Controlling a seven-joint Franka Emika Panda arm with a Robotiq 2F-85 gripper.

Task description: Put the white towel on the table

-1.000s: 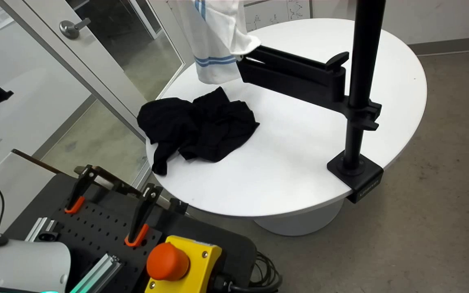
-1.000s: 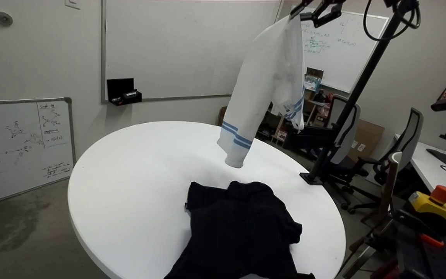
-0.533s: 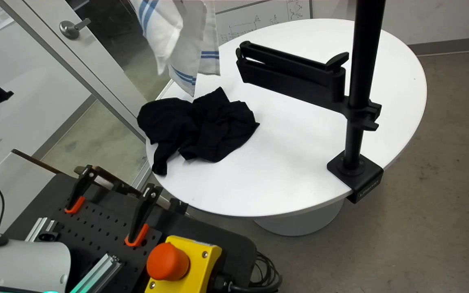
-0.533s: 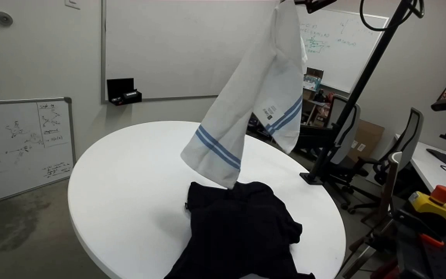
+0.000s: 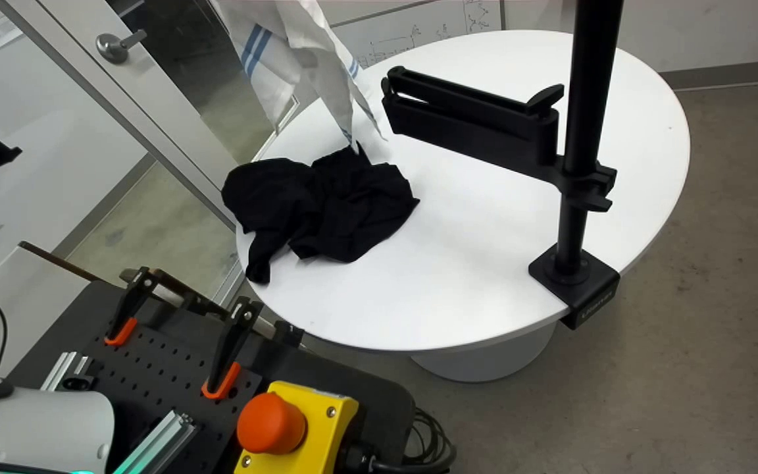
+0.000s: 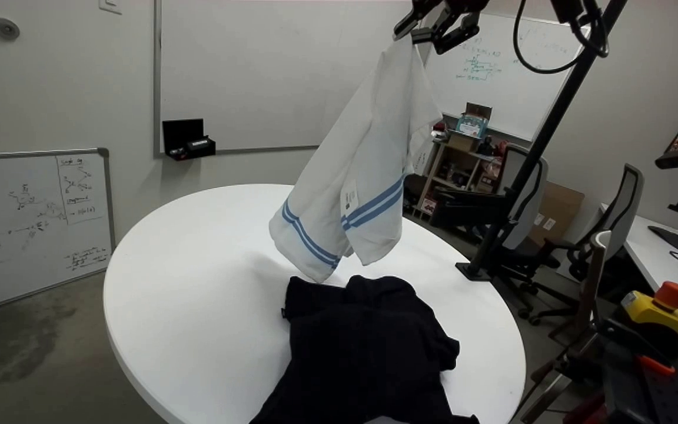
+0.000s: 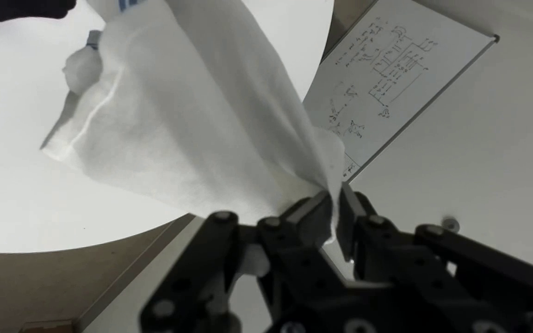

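Note:
My gripper point(image 6: 408, 36) is shut on one end of the white towel point(image 6: 354, 159) and holds it in the air above the round white table point(image 6: 192, 265). The towel has blue stripes and hangs in folds. In the wrist view the towel point(image 7: 192, 106) is pinched as a thin fold between the two finger pads point(image 7: 313, 217). In an exterior view the towel point(image 5: 313, 62) hangs over the far edge of the table point(image 5: 484, 263), and my gripper is out of that view. The towel's lower corner is close to the black cloth; I cannot tell if they touch.
A crumpled black cloth point(image 5: 326, 204) lies on the table; it also shows in an exterior view point(image 6: 368, 347). A black pole point(image 5: 586, 99) with a folded side arm point(image 5: 471, 122) is clamped to the table edge. A yellow box with a red button point(image 5: 297, 421) stands nearby.
In an exterior view my gripper went partly out of the top, then came back down farther left. The towel moved with it, away from the pole's side arm, and swung. The black cloth has not moved.

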